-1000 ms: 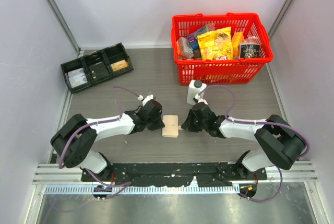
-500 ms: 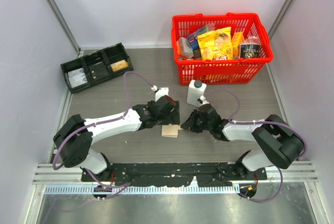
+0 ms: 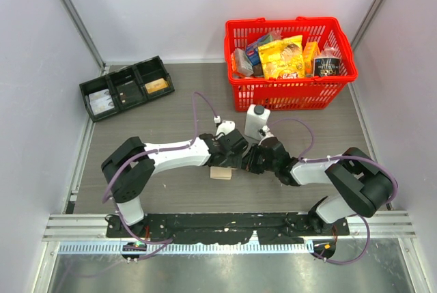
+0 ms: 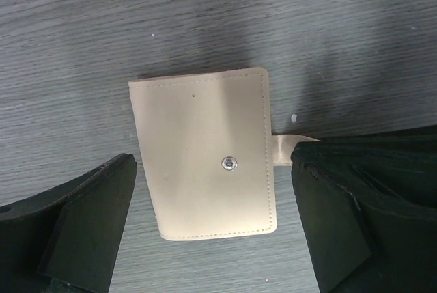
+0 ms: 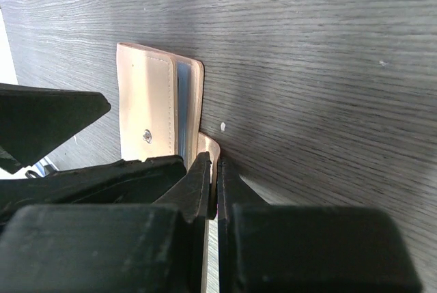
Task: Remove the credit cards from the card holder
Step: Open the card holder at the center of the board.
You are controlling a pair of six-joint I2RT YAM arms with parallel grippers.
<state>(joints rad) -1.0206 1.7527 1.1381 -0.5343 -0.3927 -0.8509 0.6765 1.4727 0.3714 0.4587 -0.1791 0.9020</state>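
The card holder point(image 4: 201, 153) is a flat tan rectangle with a metal snap, lying closed on the dark wood table. In the top view only its near edge point(image 3: 220, 174) shows under the arms. My left gripper point(image 4: 213, 194) hovers open over it, one finger point(image 4: 89, 225) on each side, touching nothing. My right gripper point(image 5: 214, 170) is shut on the small tan tab point(image 4: 283, 151) at the holder's side. From the right wrist, the holder point(image 5: 151, 98) shows a thin blue edge in its fold. No credit cards are visible. Both grippers point(image 3: 231, 156) point(image 3: 256, 160) meet mid-table.
A red basket point(image 3: 293, 95) full of packaged goods stands at the back right. A black three-compartment tray point(image 3: 87, 99) lies at the back left. Grey walls close in both sides of the table.
My left gripper has opened wide and swung right, from beside the card holder to directly over it. My right gripper stays shut on the tab.
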